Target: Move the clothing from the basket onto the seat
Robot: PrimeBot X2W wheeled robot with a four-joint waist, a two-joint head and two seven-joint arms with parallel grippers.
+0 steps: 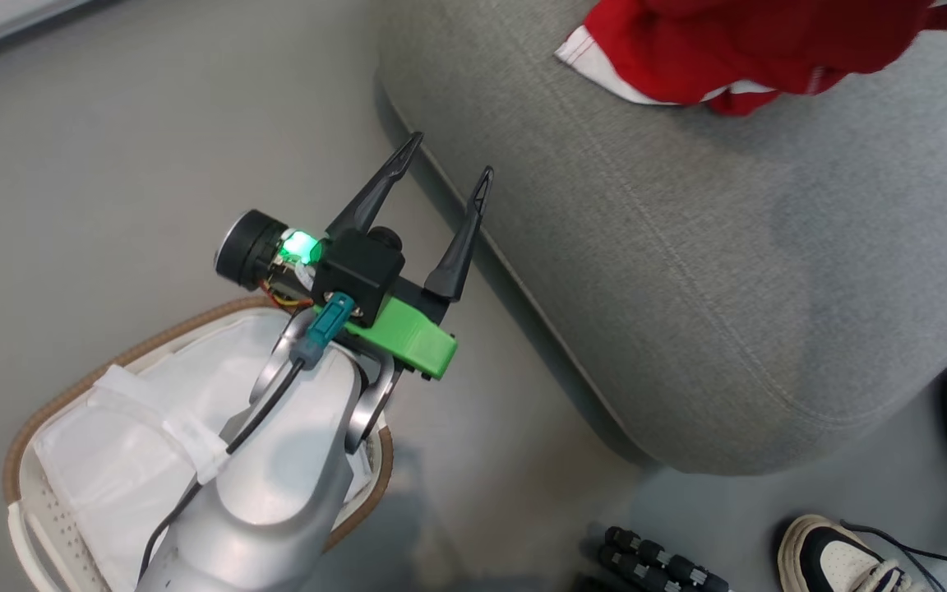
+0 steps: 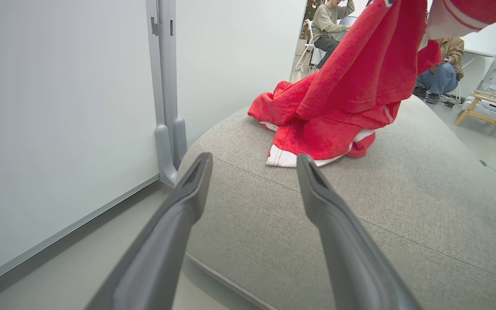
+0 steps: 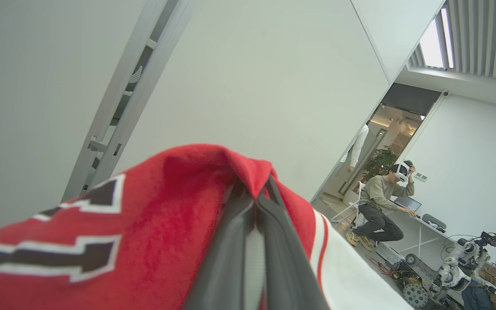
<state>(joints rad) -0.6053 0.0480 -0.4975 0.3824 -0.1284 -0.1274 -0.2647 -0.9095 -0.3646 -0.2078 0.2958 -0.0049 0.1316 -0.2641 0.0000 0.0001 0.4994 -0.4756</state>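
My left gripper [image 1: 450,156] stands open with nothing between its fingers, over the floor between the basket [image 1: 153,341] and the grey seat [image 1: 728,271]. The basket's white liner [image 1: 136,427] shows no red clothing where I can see it; my forearm hides part of it. In the left wrist view the left gripper [image 2: 254,159] points at the seat [image 2: 403,206], where red shorts [image 2: 317,137] with white trim lie crumpled. A red jersey [image 2: 368,64] hangs from above onto them. My right gripper [image 3: 254,193] is shut on the jersey [image 3: 144,232], whose black-and-white lettering shows.
A person's two shoes [image 1: 827,559] stand on the floor by the seat's near corner, beside a black ribbed object [image 1: 654,567]. A white wall panel with a grey post [image 2: 168,107] runs left of the seat. People sit in the background [image 3: 381,202].
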